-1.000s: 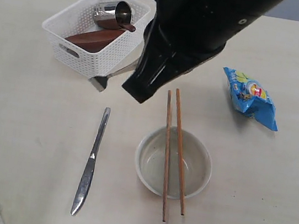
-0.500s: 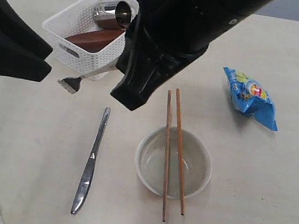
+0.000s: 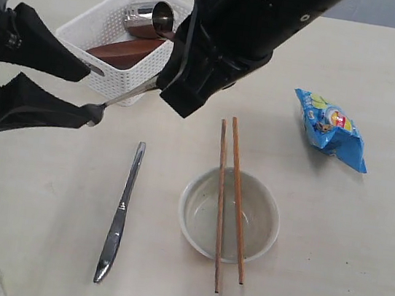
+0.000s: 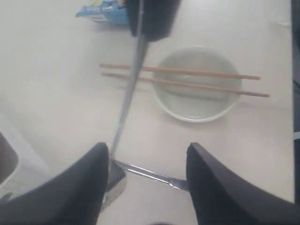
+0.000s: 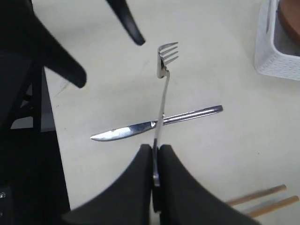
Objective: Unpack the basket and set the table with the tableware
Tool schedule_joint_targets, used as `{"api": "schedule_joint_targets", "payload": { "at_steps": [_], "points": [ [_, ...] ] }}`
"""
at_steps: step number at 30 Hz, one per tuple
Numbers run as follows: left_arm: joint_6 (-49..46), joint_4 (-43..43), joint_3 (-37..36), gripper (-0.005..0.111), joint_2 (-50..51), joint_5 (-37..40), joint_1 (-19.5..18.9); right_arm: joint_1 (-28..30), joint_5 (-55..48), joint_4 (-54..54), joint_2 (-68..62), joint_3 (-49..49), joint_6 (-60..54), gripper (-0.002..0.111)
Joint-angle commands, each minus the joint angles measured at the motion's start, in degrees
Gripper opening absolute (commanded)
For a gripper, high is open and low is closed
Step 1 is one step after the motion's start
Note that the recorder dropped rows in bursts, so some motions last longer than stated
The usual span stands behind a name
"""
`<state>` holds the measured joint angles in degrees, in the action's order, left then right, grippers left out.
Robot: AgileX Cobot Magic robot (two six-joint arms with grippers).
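Note:
My right gripper (image 3: 177, 101) is shut on the handle of the steel fork (image 3: 119, 100), holding it above the table (image 3: 23, 234) in front of the white basket (image 3: 112, 76). The right wrist view shows that grip (image 5: 155, 149) on the fork (image 5: 162, 89). My left gripper (image 3: 93, 94) is open, and the fork's head (image 4: 115, 176) sits just beyond its fingertips, close to one of them. A steel cup (image 3: 151, 18) and a brown saucer (image 3: 126, 51) are in the basket. The knife (image 3: 120, 214) lies on the table. Two chopsticks (image 3: 229, 197) rest across the cream bowl (image 3: 184, 206).
A blue snack bag (image 3: 331, 128) lies at the right of the table. The right arm's black body hangs over the basket's right end and hides part of it. The left arm fills the left edge of the exterior view.
My left gripper has come in from the left and opened just short of the fork's head. The right gripper has carried the fork leftward, out from beside the basket.

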<state>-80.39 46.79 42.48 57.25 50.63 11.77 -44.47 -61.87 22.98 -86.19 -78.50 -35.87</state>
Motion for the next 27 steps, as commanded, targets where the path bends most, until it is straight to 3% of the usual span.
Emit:
{"api": "schedule_joint_targets", "payload": {
  "at_steps": [1, 4, 10, 18, 27],
  "points": [
    [-3.4, 2.4, -0.3, 0.049, 0.1, -4.2, 0.4, 0.4, -0.5, 3.2, 0.2, 0.0, -2.3, -0.001],
    [-8.0, 6.2, -0.3, 0.049, 0.3, -3.8, 0.5, 0.4, -0.2, 4.7, 0.2, 0.0, -2.6, -0.001],
    [-7.4, 7.7, -0.8, 0.049, 2.5, -1.8, 0.9, 0.4, -0.2, 4.7, 0.2, 0.0, -2.7, -0.001],
    [-7.4, 8.0, -0.8, 0.049, 8.4, -4.6, 6.2, 0.4, -0.2, 4.7, 0.2, 0.0, -2.7, -0.001],
    [-7.3, 8.0, -0.8, 0.048, 9.7, -5.9, 6.2, 0.4, -0.5, 4.7, 0.2, 0.0, -2.7, -0.001]
  ]
}}
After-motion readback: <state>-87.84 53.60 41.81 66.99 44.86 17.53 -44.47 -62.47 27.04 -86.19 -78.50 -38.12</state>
